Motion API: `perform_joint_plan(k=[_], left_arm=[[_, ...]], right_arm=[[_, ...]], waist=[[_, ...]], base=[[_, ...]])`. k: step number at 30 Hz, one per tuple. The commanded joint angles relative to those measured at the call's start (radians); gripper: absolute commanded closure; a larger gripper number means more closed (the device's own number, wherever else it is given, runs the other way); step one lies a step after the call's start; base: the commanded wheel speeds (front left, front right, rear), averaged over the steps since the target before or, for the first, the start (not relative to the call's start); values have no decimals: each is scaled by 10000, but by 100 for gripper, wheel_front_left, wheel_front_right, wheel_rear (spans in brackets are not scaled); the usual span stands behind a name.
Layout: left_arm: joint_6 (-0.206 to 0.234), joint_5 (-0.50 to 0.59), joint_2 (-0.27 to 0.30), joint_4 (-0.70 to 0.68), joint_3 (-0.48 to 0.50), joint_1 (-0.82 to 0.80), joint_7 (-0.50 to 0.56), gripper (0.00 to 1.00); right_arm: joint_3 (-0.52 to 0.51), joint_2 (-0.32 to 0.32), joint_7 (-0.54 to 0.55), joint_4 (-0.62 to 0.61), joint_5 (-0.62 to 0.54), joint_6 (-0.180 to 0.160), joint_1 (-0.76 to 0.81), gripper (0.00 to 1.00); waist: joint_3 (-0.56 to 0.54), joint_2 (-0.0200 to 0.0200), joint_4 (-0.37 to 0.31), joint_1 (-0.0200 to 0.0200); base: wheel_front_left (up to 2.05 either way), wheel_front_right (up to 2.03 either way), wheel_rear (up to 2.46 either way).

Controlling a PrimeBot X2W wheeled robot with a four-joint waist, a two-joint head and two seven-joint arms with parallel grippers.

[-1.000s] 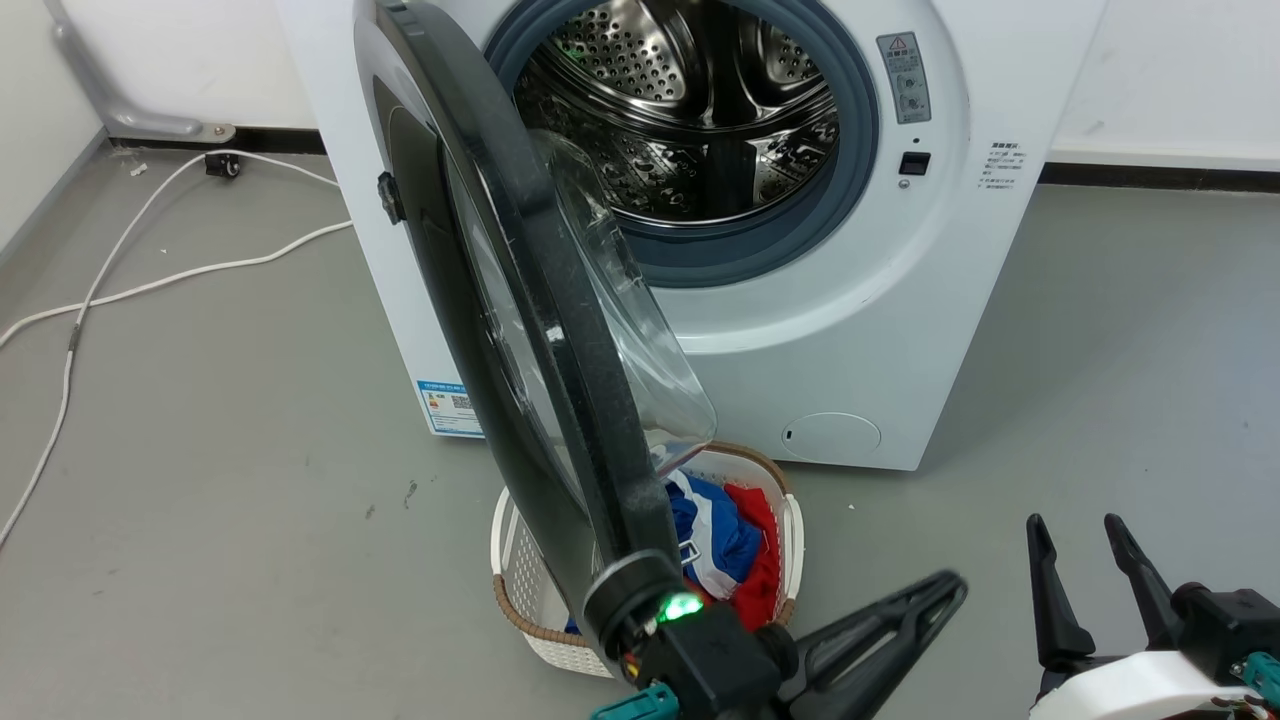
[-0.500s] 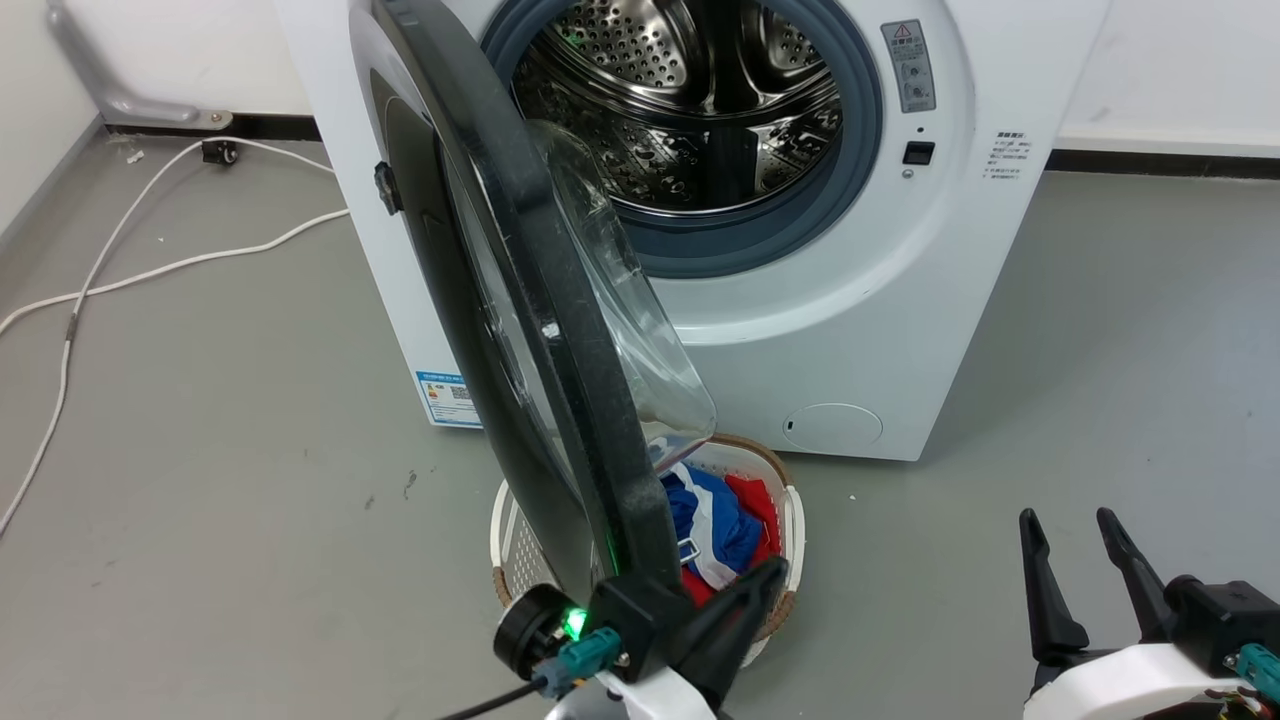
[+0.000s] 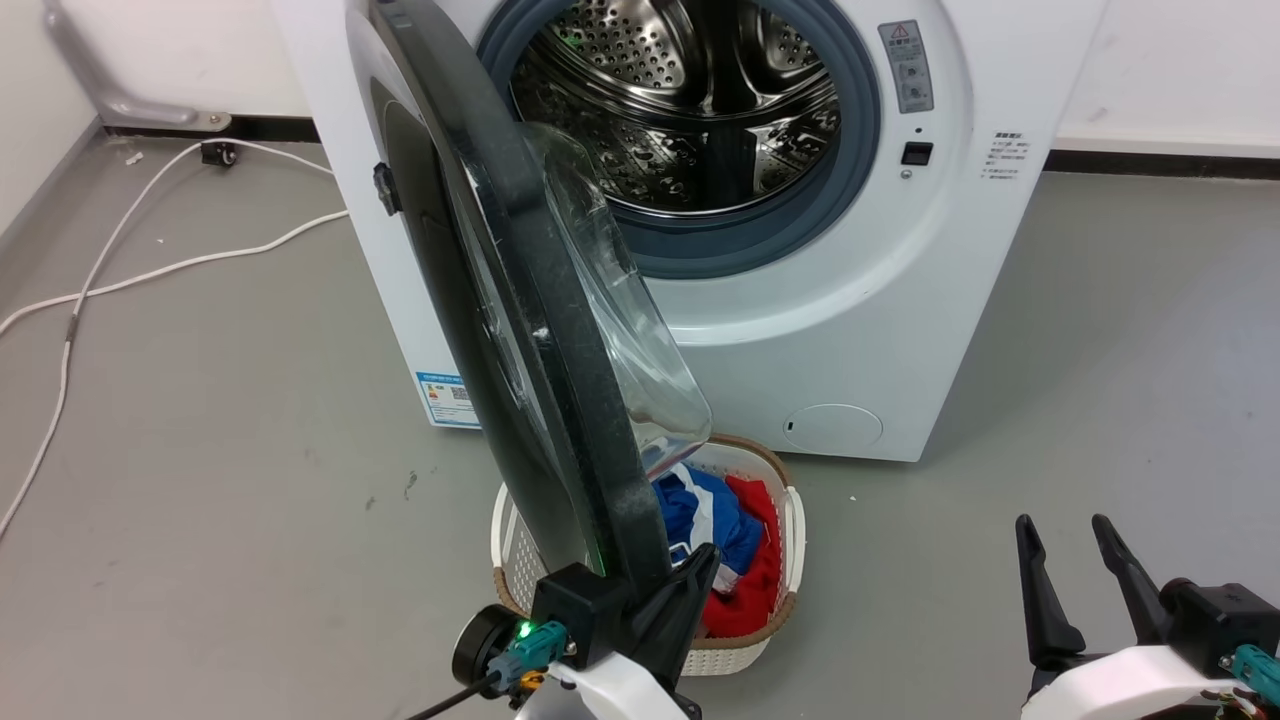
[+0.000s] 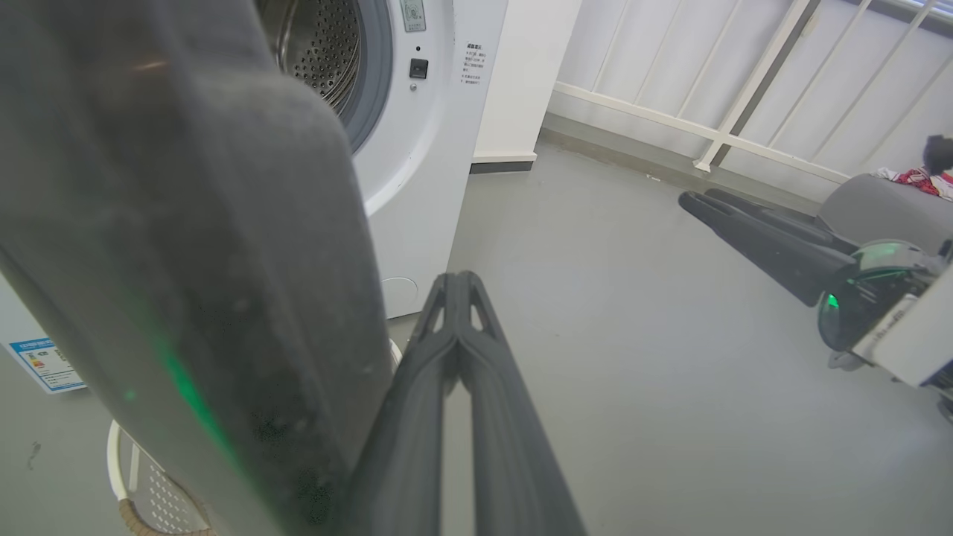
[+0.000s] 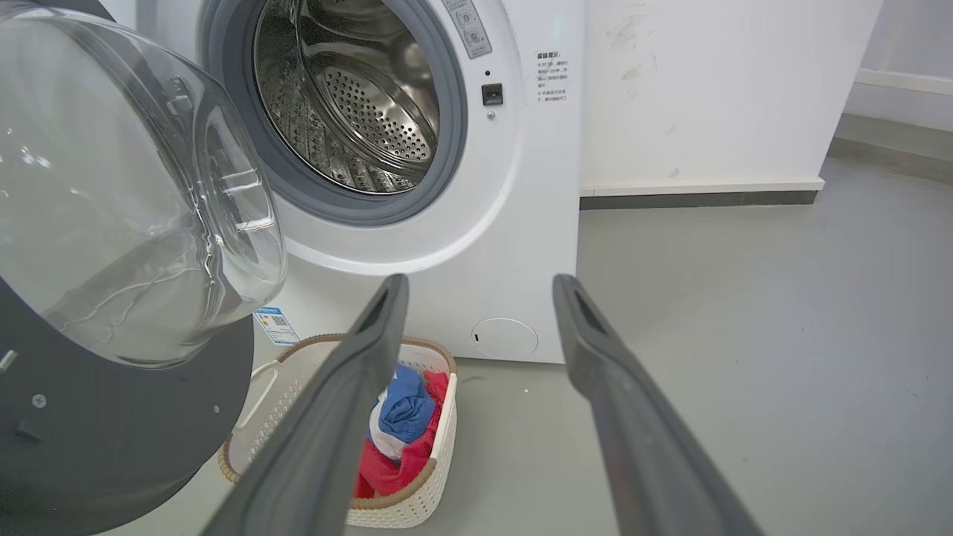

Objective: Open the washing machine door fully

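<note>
Since 1.0 s ago the left gripper has slid left along the bottom of the washing machine door. The finger that stuck out to the right then is now tucked in close. The door itself looks hardly shifted.

It stands swung well out from the washing machine, hinged on the head view's left and edge-on to the head camera. Its lower rim hangs over the white basket of red, blue and white clothes. The drum is open behind it.

In the left wrist view the 2 fingers of the left gripper meet at the tips with nothing between them. The washing machine door sits just left of them, with green light on its rim. That view also catches the right gripper side-on and a white railing.

At the lower right of the head view the right gripper is well apart from the door, jaws wide apart, holding nothing. The right wrist view looks past its fingers at the inner side of the washing machine door, clear bowl bulging, basket below. A white cable lies on the floor at the head view's left.
</note>
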Motion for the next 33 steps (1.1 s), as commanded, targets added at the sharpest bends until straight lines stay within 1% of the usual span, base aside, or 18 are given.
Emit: perform_joint_plan(k=[1, 7, 11, 15, 21, 24, 27, 29, 33], left_arm=[[112, -35, 37, 96, 98, 135, -69, 100], [328, -27, 102, 90, 209, 350, -316, 100], [545, -32, 95, -196, 354, 512, -620, 100], [730, -51, 83, -456, 461, 747, -921, 100], [951, -31, 98, -631, 618, 919, -1331, 100], [1168, -127, 152, -679, 951, 987, -1561, 100], [1409, -262, 240, -728, 1406, 1068, -1778, 100], [1559, -398, 331, -728, 1794, 1083, -1923, 100], [1639, -689, 582, -726, 2678, 967, -2227, 100]], right_arm=[[-31, 25, -6, -16, 34, -2, -112, 0], [-54, 25, 33, 2, -23, -2, -148, 0], [-66, 25, 67, -16, -20, -2, -109, 0], [-175, 24, 69, -126, -78, -2, -27, 0], [-271, 24, 230, -319, -191, -2, -78, 0], [-234, 22, 308, -428, -237, -2, -149, 0], [-216, 22, 398, -523, -319, -2, -206, 0], [-221, 21, 453, -593, -352, -2, -253, 0], [-181, 21, 598, -778, -412, -2, -302, 0]], waist=[[1, 0, 79, 0], [23, 0, 438, 0], [28, 0, 782, 0], [74, 0, 1330, 0], [200, 0, 2323, 0], [240, 0, 2694, 0], [301, 0, 2924, 0], [353, 0, 3001, 0], [554, 0, 2999, 0]], base=[[0, 0, 0], [0, 0, 0], [0, 0, 0], [0, 0, 0], [0, 0, 0], [0, 0, 0], [0, 0, 0], [0, 0, 0], [0, 0, 0]])
